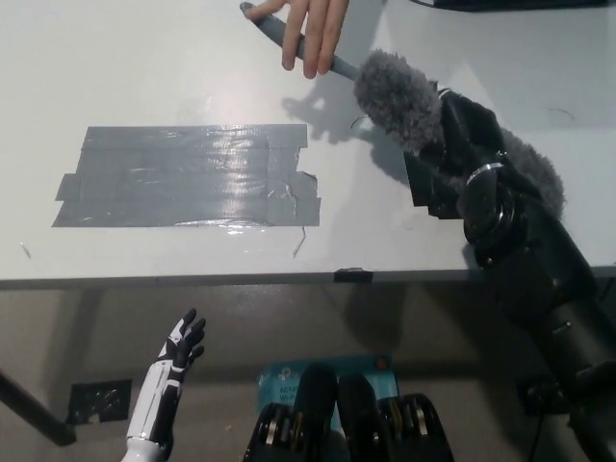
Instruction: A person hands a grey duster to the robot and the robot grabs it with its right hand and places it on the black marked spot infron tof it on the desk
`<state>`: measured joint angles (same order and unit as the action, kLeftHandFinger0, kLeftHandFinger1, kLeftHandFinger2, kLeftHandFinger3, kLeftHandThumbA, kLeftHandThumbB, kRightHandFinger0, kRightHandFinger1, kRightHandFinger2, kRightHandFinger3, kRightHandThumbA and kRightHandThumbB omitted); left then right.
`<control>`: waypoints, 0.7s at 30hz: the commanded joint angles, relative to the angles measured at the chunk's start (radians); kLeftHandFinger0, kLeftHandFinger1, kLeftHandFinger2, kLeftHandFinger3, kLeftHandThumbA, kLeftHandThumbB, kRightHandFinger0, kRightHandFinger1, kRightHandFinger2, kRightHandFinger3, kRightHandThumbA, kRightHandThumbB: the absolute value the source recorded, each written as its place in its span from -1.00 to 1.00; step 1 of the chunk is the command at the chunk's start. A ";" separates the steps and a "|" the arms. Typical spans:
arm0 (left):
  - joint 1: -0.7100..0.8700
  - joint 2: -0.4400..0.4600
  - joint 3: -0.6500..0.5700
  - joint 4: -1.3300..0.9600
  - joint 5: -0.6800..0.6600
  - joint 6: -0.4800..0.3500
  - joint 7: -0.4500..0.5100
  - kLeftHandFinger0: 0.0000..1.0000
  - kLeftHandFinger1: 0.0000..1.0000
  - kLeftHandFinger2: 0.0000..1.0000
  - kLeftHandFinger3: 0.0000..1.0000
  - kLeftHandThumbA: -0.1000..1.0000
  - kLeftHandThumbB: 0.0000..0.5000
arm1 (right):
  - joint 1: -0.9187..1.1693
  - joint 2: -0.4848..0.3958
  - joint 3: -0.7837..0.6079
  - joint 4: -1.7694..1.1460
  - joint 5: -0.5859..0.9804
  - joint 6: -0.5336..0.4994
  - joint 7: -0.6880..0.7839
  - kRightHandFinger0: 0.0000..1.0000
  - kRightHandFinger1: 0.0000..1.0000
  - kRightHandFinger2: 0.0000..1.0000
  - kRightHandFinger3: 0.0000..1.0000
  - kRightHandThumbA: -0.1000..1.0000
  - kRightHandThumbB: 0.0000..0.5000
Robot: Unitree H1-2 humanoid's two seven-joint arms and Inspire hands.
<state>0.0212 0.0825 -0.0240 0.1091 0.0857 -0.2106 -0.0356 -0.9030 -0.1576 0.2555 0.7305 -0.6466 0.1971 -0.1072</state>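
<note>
The grey duster's fluffy head (pixel 397 94) hangs over the white desk (pixel 144 67) at the upper right, its fluff reaching back to the right behind my arm. Its grey handle (pixel 289 40) points up-left and a person's hand (pixel 316 29) still holds it. My black right hand (pixel 460 144) lies across the fluffy head with its fingers curled around it. A broad patch of dark tape (pixel 188 175) marks the desk on the left, apart from the duster. My white left hand (pixel 180 348) rests below the desk's front edge at the lower left, fingers apart and holding nothing.
A small dark mark (pixel 430 199) shows on the desk just under my right hand. A small black tab (pixel 353 275) sits on the desk's front edge. Under the desk, a teal object (pixel 327 371) lies on the floor.
</note>
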 commanded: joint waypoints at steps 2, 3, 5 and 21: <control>-0.012 0.008 -0.002 -0.011 0.020 -0.024 0.010 1.00 1.00 1.00 1.00 1.00 -0.30 | -0.060 -0.036 0.007 -0.084 -0.040 -0.087 -0.152 -0.81 0.15 0.75 1.00 -1.00 -0.63; -0.014 0.006 -0.003 -0.008 0.022 -0.027 0.011 1.00 1.00 1.00 1.00 1.00 -0.30 | -0.069 -0.043 0.017 -0.085 -0.054 -0.095 -0.167 -0.78 0.19 0.78 1.00 -1.00 -0.59; -0.014 0.004 -0.004 -0.009 0.020 -0.022 0.009 1.00 1.00 1.00 1.00 1.00 -0.24 | -0.085 -0.052 0.028 -0.082 -0.062 -0.111 -0.179 -0.66 0.37 0.90 1.00 -1.00 -0.60; -0.028 0.009 -0.004 -0.028 0.044 -0.006 0.011 1.00 1.00 1.00 1.00 1.00 -0.34 | -0.137 -0.131 0.220 0.236 -0.099 -0.233 -0.125 -0.97 0.09 0.91 0.58 -1.00 -0.10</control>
<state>0.0104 0.0836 -0.0276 0.1083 0.1132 -0.2096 -0.0350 -0.9672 -0.2613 0.4609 0.9227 -0.7300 0.0305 -0.2146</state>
